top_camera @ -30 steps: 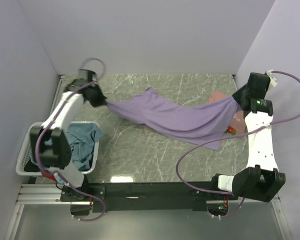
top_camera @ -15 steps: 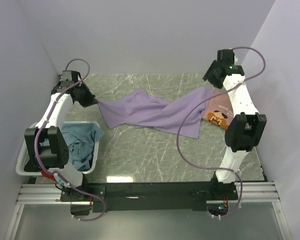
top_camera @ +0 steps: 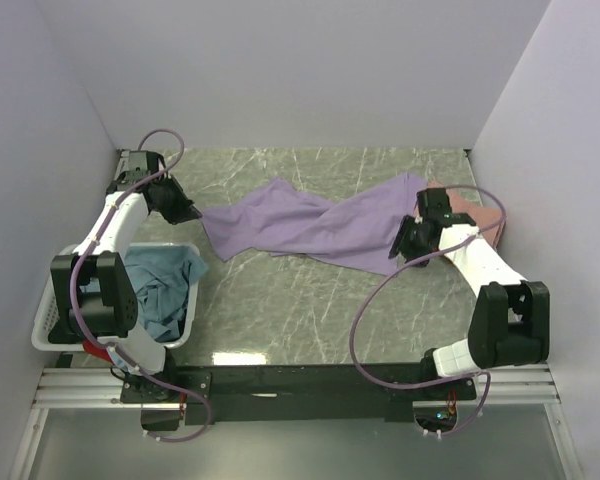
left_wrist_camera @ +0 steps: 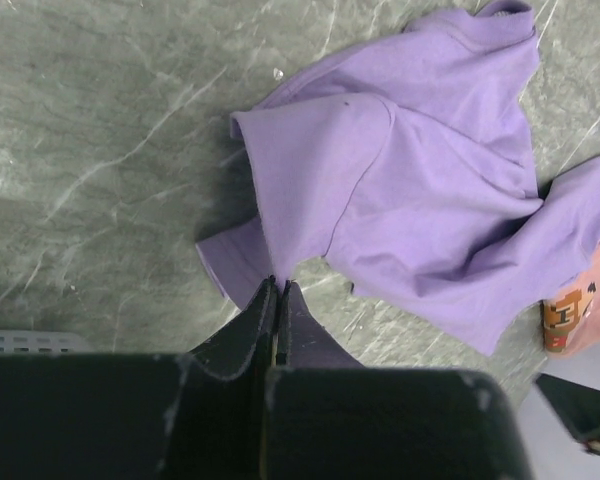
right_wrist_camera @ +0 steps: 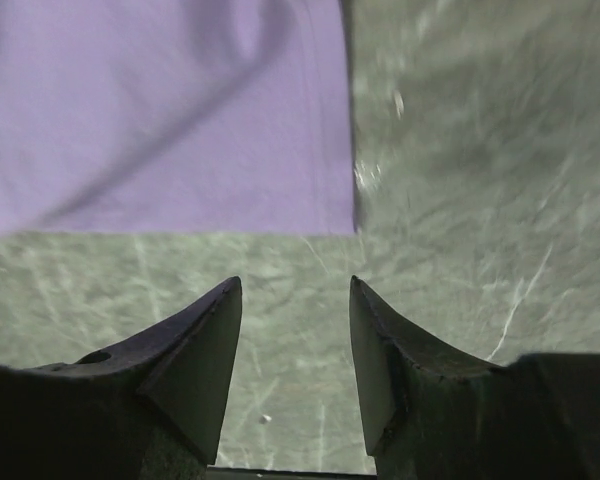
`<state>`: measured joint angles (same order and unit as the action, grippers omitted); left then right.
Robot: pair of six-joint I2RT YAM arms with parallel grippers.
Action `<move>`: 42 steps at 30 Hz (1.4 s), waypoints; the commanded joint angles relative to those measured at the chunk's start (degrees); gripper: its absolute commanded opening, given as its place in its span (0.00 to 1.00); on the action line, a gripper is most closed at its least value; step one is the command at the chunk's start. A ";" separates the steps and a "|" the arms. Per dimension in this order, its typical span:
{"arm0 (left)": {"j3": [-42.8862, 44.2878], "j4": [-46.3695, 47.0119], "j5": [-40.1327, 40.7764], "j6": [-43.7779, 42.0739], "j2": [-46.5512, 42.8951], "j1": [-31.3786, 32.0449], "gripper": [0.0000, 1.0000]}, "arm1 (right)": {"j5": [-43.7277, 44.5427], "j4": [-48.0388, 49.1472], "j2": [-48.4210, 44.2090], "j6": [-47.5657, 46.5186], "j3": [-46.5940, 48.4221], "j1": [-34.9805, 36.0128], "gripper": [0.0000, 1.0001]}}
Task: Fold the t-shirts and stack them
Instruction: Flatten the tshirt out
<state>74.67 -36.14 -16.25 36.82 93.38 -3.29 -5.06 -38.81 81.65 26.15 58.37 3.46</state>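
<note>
The left pincer (left_wrist_camera: pixel 278 295) pinched the lavender t-shirt (top_camera: pixel 300 225) hem; the right pincer (right_wrist_camera: pixel 295 285) gaped empty. Spreading seemed underway; its near corner needed gripping.

- The right end effector (right_wrist_camera: pixel 292 288) has let go of the lavender t-shirt (top_camera: pixel 300 225), with its jaws now standing apart, and is dropping low beside the hem.
- The shirt is no longer hanging stretched between the arms and is settling onto the surface (top_camera: pixel 280 310), seemingly flat at its right end.
</note>
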 commanded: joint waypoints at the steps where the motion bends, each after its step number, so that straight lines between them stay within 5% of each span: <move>1: -0.06 2.39 -1.85 -1.13 -2.15 0.13 0.00 | -2.23 5.32 -0.62 1.27 -4.30 0.49 0.54; 24: -4.19 1.43 -0.54 -1.75 -6.72 0.13 0.00 | 1.28 10.24 13.01 -0.14 -5.90 0.40 0.39; 37: -4.01 1.33 -0.80 -2.19 -5.50 0.13 0.00 | -1.70 8.40 14.24 0.21 -5.20 0.40 0.02; 42: -4.54 4.58 -1.94 0.53 -4.53 0.48 0.00 | -5.40 2.17 10.83 1.97 3.21 0.23 0.00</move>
<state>70.28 -34.52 -16.86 36.07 89.32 -3.27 -7.70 -32.62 94.59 26.94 55.09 3.60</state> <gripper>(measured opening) 0.016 0.007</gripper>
